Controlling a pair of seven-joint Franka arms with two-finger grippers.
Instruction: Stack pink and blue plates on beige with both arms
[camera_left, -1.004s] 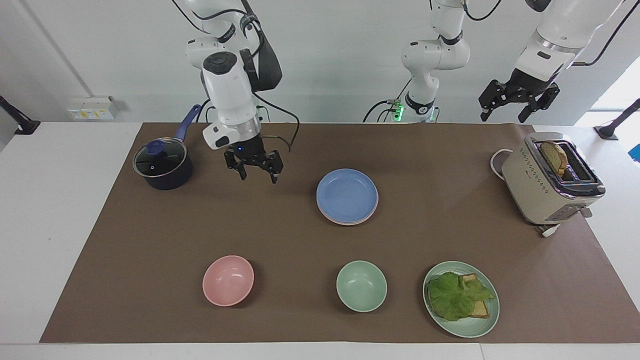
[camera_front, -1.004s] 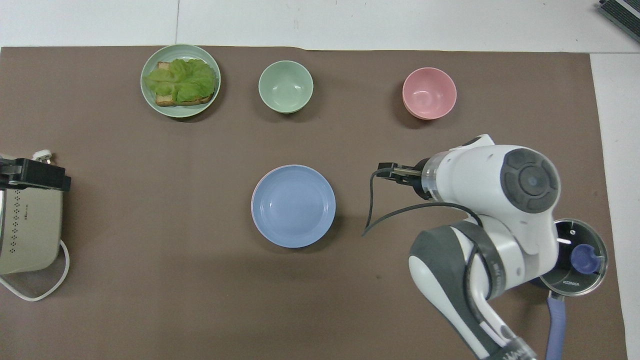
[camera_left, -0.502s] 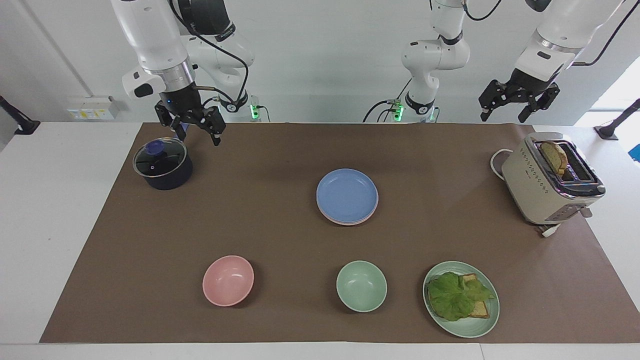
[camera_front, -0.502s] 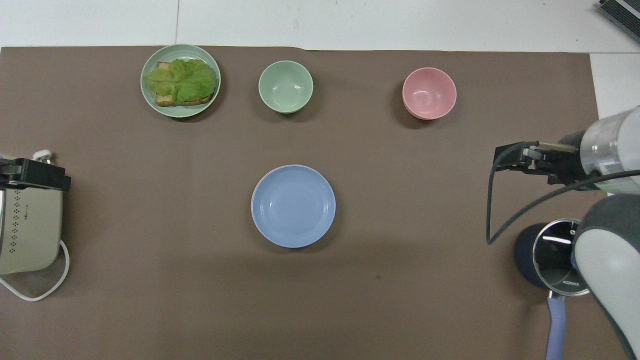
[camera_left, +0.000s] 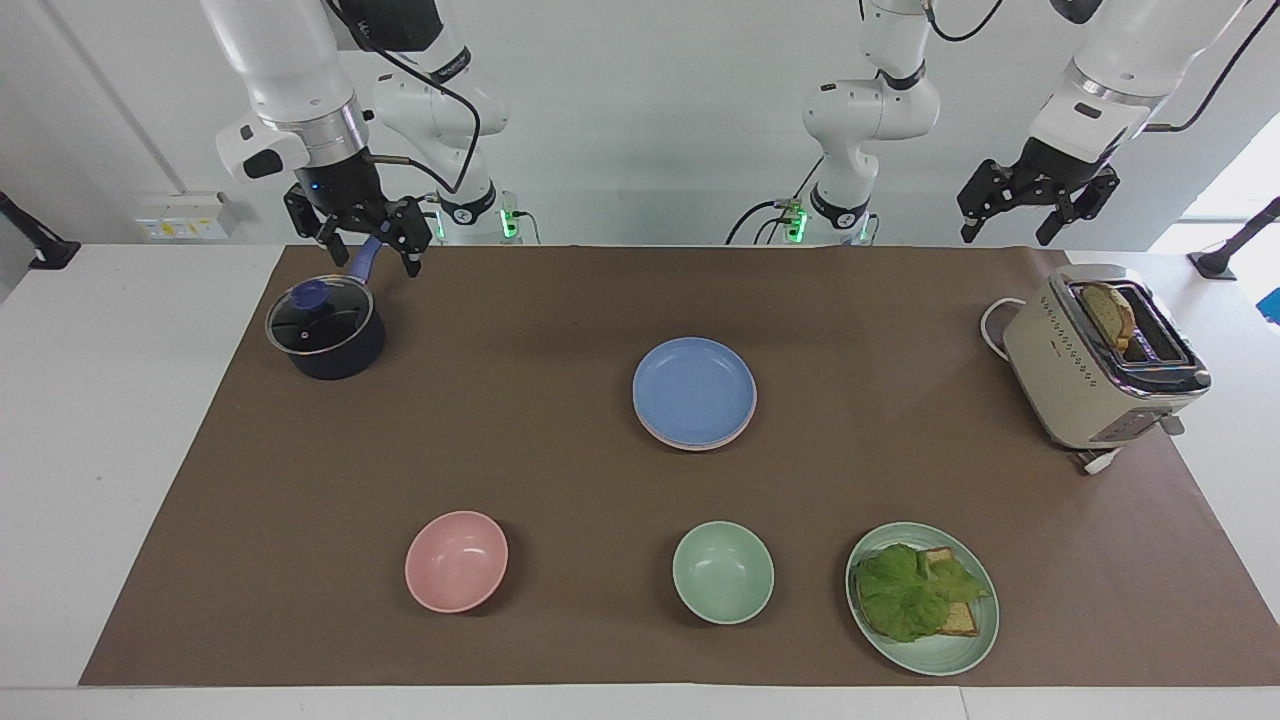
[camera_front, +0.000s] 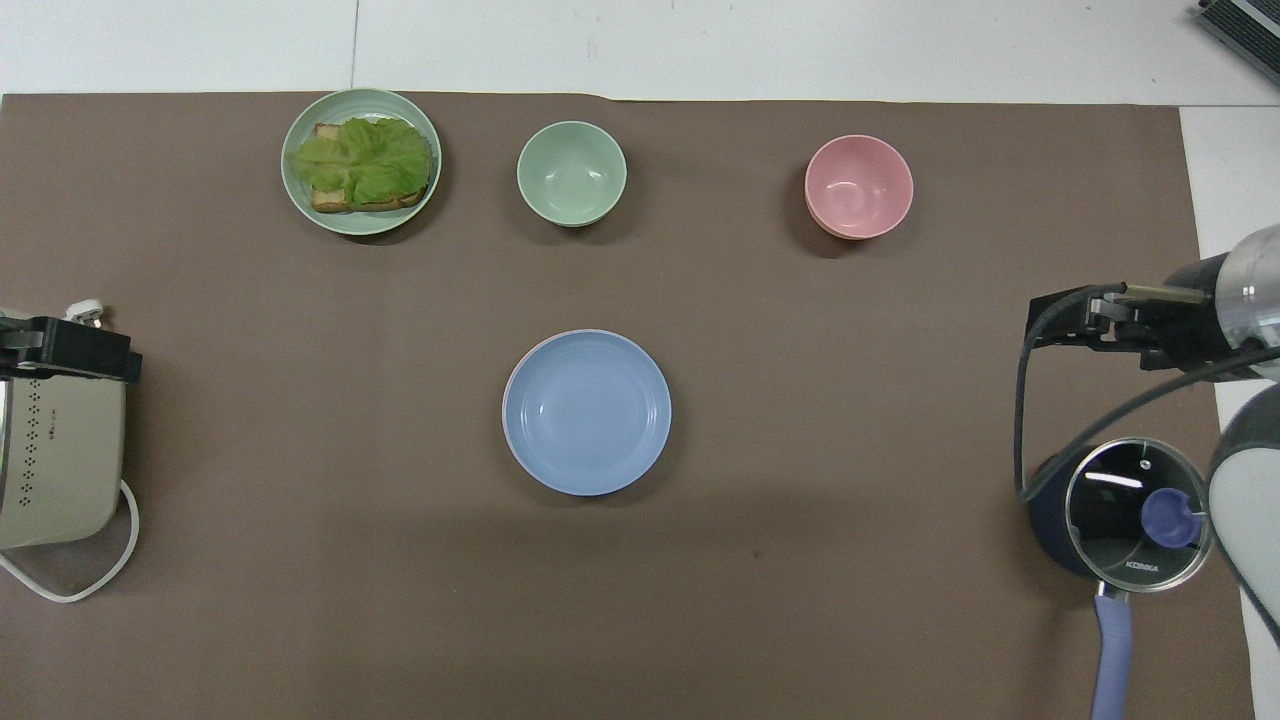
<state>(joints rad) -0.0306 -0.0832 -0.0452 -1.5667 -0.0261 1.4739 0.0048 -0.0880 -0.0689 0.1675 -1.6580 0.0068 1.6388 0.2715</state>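
Two grippers hang empty in the air at the robots' end of the table, both with fingers spread wide. The right gripper (camera_left: 368, 250) is just past the lidded pot (camera_left: 326, 330), on the side away from its blue handle. If it drops straight down from there, it would likely meet the bare mat, clear of that handle. The left gripper (camera_left: 1005, 235) is up by the table's edge at the left arm's end, above and apart from the toaster (camera_left: 1095, 365). A low sweep inward could catch the bread slice (camera_left: 1110, 313) standing in its slot.

Farther out, mid-table, lies the stack: the blue plate (camera_left: 694, 388) on top, with the pink plate (camera_left: 690, 441) showing only as a thin rim beneath. I cannot make out the beige plate under them, so the order below is unconfirmed. That pink sliver suggests the plates sit slightly off-centre, and a nudge on any return pass might slide them apart.

Farthest from the robots, the pink bowl (camera_left: 456, 560), green bowl (camera_left: 722, 572) and green plate (camera_left: 975, 645) of lettuce sit well clear of both arms.
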